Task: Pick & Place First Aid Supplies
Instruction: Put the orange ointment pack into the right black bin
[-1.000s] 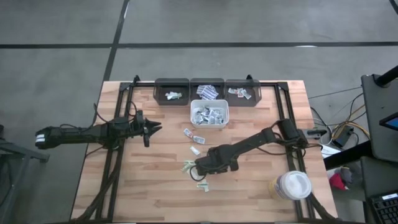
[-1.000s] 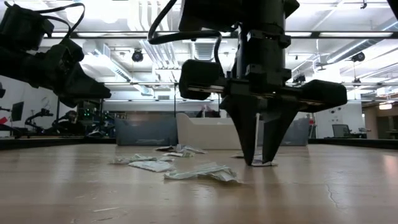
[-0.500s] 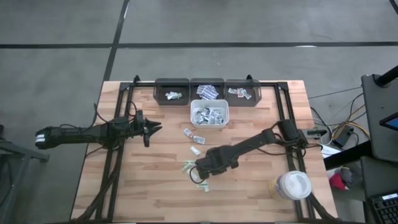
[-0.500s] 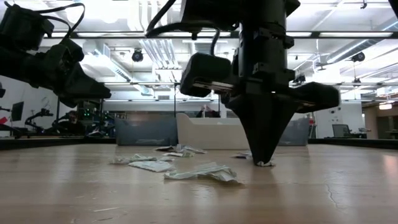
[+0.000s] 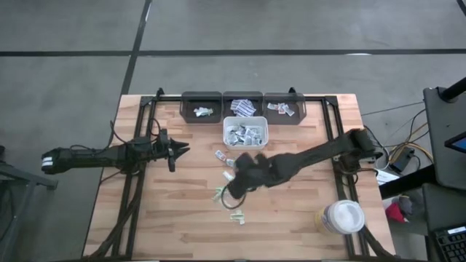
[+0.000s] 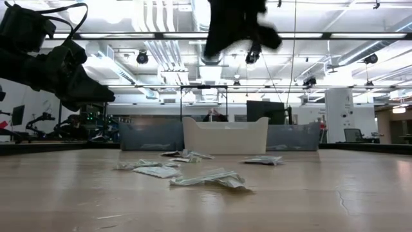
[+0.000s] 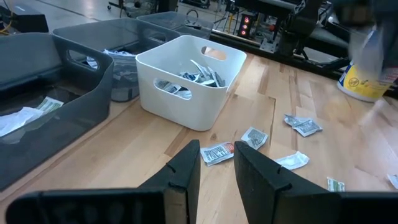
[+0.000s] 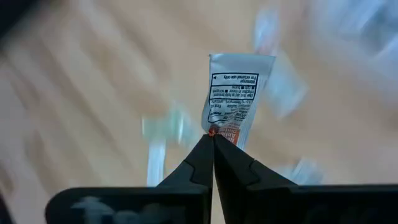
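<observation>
Three dark bins [image 5: 242, 107] line the table's [image 5: 175, 218] far edge; one white bin [image 5: 245, 134] sits before them. Roughly six loose sachets [image 5: 227, 158]; some blurred. Right gripper [image 8: 213, 134], raised mid-table, pinches one sachet [image 8: 236, 99]. Left gripper [image 7: 216, 155] parted, empty.

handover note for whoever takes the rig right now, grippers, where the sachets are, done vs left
Right gripper: shut on a small white printed sachet, lifted above the middle of the wooden table.
Left gripper: open, empty, waiting over the table's left side.
Done: sachets already lie in the white plastic bin and the three dark grey bins behind it.
Left: place the held sachet in a bin; several loose sachets remain on the table in front of the white bin. The white round lidded tub stands at the near right corner.
</observation>
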`<state>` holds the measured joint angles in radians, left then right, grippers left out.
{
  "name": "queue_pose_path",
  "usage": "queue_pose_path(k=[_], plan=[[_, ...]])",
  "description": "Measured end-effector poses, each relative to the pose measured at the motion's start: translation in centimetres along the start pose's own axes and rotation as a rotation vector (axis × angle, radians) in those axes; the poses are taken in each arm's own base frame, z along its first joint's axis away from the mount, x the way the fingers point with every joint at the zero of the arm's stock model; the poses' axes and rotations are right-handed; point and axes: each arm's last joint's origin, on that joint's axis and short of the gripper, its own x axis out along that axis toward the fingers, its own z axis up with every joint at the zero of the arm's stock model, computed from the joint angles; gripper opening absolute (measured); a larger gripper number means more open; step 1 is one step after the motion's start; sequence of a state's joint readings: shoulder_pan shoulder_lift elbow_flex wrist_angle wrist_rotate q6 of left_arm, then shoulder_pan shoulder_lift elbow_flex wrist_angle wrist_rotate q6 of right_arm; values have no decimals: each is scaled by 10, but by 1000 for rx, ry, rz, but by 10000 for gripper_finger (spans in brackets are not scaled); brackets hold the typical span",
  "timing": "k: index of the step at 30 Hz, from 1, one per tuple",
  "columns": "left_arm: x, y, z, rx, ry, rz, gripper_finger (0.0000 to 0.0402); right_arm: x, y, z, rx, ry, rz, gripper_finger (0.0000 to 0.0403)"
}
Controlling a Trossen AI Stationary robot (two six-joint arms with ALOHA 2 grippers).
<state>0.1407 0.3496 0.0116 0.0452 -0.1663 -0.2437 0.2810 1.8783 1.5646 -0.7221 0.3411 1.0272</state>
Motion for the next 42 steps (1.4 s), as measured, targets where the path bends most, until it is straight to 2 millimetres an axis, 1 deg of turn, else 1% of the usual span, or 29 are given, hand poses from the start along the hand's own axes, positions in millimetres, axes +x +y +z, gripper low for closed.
queue_pose_path(k=[2, 4, 5, 7, 8, 10, 13, 17, 19, 22, 26, 29, 32, 35, 39, 42], plan=[[0, 0, 0, -1, -1, -1, 94, -23, -4, 14, -11, -178, -45, 8], [0, 0, 0, -2, -1, -1, 94, -41, -11, 26, -20, -346, -128, 8], [0, 0, 0, -2, -1, -1, 94, -48, -16, 30, -26, -419, -187, 8], [0, 0, 0, -10, -2, 0, 94, -58, -28, 36, -38, -511, -305, 8], [0, 0, 0, -16, -2, -1, 94, -65, -36, 40, -48, -540, -360, 8], [0, 0, 0, -32, -2, 0, 94, -78, -55, 48, -75, -542, -464, 8], [0, 0, 0, -47, -1, 0, 94, -86, -88, 63, -99, -456, -615, 8], [0, 0, 0, -55, -2, -1, 94, -84, -134, 89, -133, -256, -753, 8], [0, 0, 0, -69, -2, -1, 94, -81, -157, 105, -179, -133, -764, 8], [0, 0, 0, -86, -2, -1, 94, -70, -195, 128, -202, 59, -737, 8], [0, 0, 0, -100, -2, -1, 94, -63, -245, 149, -63, 191, -644, 8], [0, 0, 0, -124, -2, -1, 94, -58, -277, 159, 121, 230, -591, 8], [0, 0, 0, -149, -3, -1, 94, -56, -298, 164, 294, 232, -564, 8], [0, 0, 0, -157, -3, -1, 94, -48, -309, 170, 384, 218, -528, 8], [0, 0, 0, -158, -3, -1, 94, -37, -314, 176, 437, 195, -454, 8], [0, 0, 0, -158, -3, -1, 94, -26, -315, 180, 442, 187, -411, 8]])
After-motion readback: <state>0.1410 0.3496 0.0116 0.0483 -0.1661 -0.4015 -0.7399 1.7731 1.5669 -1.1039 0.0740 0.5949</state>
